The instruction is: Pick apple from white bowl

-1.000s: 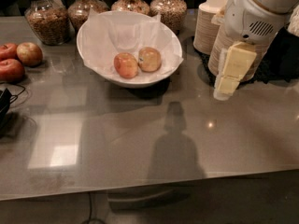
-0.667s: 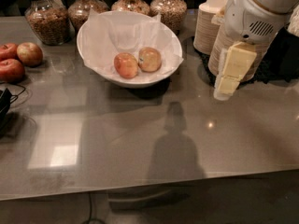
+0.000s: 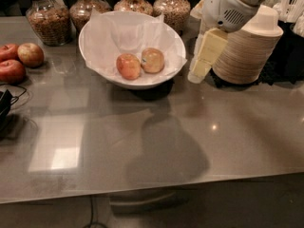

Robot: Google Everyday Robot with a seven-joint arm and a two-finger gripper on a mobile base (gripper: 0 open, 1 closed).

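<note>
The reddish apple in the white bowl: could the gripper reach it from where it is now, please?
Probably yes: the gripper hangs beside the white bowl, and the apple lies uncovered from above. The paler apple next to it may crowd the approach.

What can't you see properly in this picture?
Camera view:
- Claw, right of the white bowl: its arm runs off the top edge.
- Jars behind the bowl: tops cut by the top edge.
- Black thing: cut by the left edge.
- Stacked paper bowls: left side hidden behind the claw.
</note>
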